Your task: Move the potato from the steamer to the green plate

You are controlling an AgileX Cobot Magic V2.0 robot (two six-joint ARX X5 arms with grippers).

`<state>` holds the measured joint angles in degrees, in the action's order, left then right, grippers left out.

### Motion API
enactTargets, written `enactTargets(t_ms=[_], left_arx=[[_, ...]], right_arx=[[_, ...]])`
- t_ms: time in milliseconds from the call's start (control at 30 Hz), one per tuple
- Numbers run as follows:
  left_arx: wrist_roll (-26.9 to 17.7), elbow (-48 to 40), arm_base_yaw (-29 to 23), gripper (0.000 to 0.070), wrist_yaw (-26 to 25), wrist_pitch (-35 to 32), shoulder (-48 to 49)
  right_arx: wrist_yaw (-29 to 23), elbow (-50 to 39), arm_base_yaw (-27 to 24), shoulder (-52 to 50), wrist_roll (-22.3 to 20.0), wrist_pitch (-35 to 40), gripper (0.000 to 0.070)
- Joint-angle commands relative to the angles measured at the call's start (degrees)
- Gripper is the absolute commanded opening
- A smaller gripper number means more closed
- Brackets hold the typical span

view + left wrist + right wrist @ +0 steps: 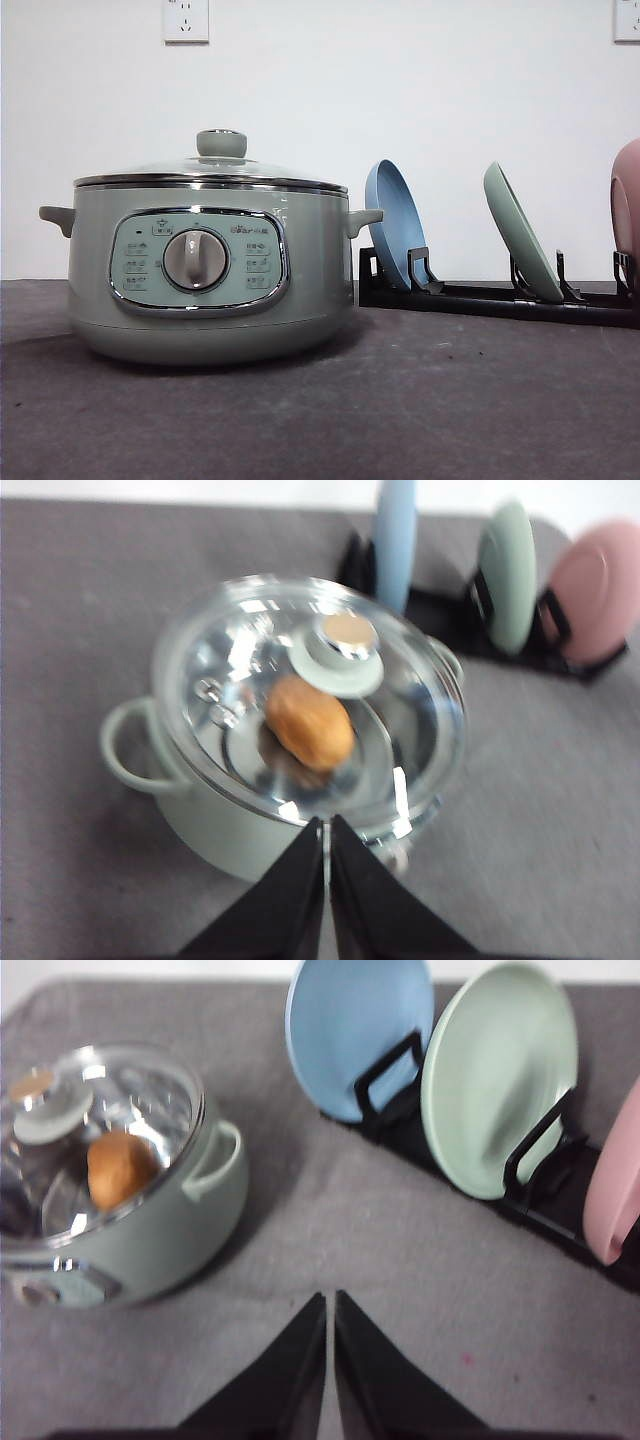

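Right, nothing has started: your potato (pixel 309 723) sits inside the steamer (pixel 205 270) under the glass lid (pixel 300 695), and the green plate (pixel 522 233) stands on edge in the black rack (pixel 500 298), not flat on the bench (pixel 400 400).

Largest first. Steamer stands on the left part of the bench, lid seated on its rim, green knob (pixel 221 143) on top, dial facing the front camera. Rack is to the right of it and further back, well apart from the potato. It holds the blue plate (pixel 393 222) nearest the steamer, then the green plate, then the pink dish (pixel 627 205) at the far end. Potato lies near the middle of the pot, just beside the knob in the left wrist view.

Left gripper (pixel 327 845) hangs short of the steamer's near side, jaws closed together, holding nothing. Right gripper (pixel 330 1325) hangs over bare bench in front of steamer and rack, jaws also closed and empty.

Step in hand, by my read: lid removal. You'd need to open the left jaws, drop onto the knob, lift the lid clear. The plate likely needs laying flat too.
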<state>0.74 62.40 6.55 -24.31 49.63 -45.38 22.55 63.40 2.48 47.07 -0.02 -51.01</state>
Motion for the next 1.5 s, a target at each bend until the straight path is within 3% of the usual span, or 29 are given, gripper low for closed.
enactTargets(t_ms=[0, 367, 467, 533, 567, 633, 667, 700, 1267, 1467], left_arx=[[-2.8, 1.8, 1.1, 0.0001, -0.4, 0.6, -1.3], [-3.1, 1.9, 4.3, 0.0004, -0.4, 1.8, -3.0], [-2.6, 1.9, 4.3, 0.012, -0.4, 1.8, -3.0], [-2.5, 1.9, 4.3, 0.0278, -0.4, 1.8, -3.0], [-2.4, 1.9, 4.3, 0.0375, -0.4, 1.8, -3.0], [-1.8, 1.9, 4.3, 0.0504, -0.4, 1.8, -3.0], [-1.6, 1.9, 4.3, 0.0555, -0.4, 1.8, -3.0], [-1.5, 1.9, 4.3, 0.0566, -0.4, 1.8, -3.0], [-1.3, 1.9, 4.3, 0.0566, -0.4, 1.8, -3.0], [-1.3, 1.9, 4.3, 0.0566, -0.4, 1.7, -3.0]], right_arx=[[0.4, 2.1, 1.0, 1.3, -3.2, -1.7, 0.0], [0.2, 3.1, 4.7, 3.0, -5.2, -6.0, 0.0], [0.2, 3.1, 4.7, 3.0, -5.1, -6.1, 0.0024], [0.1, 3.1, 4.7, 3.0, -4.8, -6.1, 0.0171], [0.0, 3.1, 4.7, 3.0, -4.4, -6.1, 0.029], [0.0, 3.1, 4.7, 3.0, -3.9, -6.0, 0.049], [0.0, 3.1, 4.7, 3.0, -3.6, -6.0, 0.0562], [0.0, 3.1, 4.7, 3.0, -3.6, -6.0, 0.0578], [-0.1, 3.1, 4.7, 3.0, -2.9, -5.4, 0.0582], [-0.1, 3.2, 4.7, 3.7, 1.8, -0.7, 0.0582]])
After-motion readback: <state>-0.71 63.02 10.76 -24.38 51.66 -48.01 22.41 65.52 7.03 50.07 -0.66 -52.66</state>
